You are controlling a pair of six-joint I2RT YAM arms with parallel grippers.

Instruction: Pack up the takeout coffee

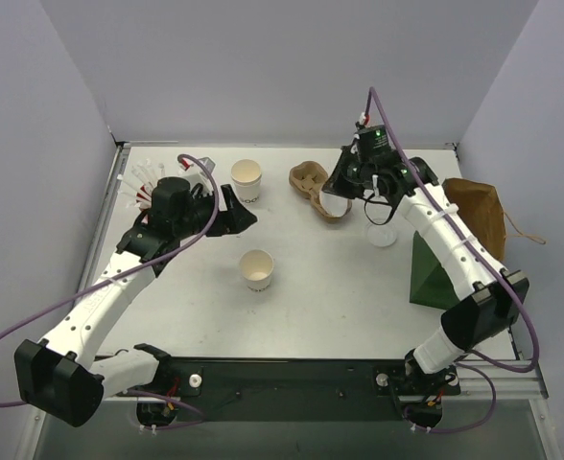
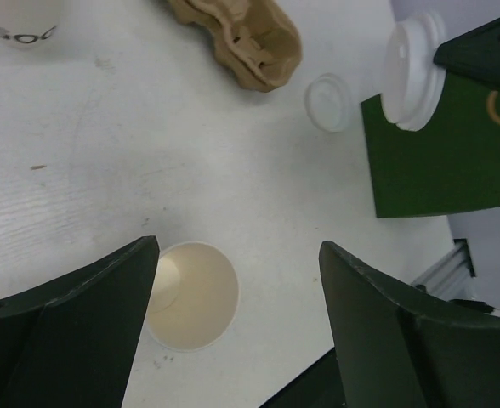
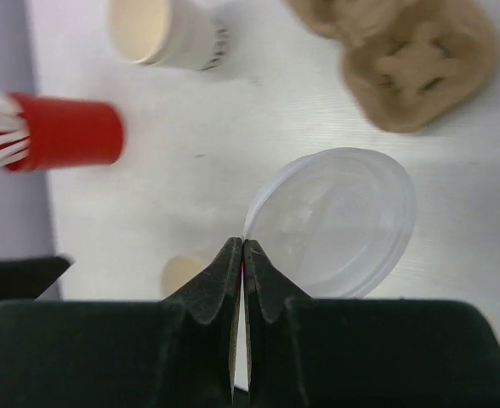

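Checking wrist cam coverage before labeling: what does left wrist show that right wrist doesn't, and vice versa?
Left wrist only: the green bag and a loose lid lying flat beside it.
Right wrist only: the red cup of straws.
Both: the cardboard carrier, the lettered cup, the lidless cup, which is barely visible in right wrist, and the held lid pinched at its rim by the shut right hand.

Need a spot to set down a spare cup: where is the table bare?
Bare: the near middle, between the near cup and the green bag. Crowded: the far row, with the straw cup, printed cup, carrier and right gripper holding a lid.
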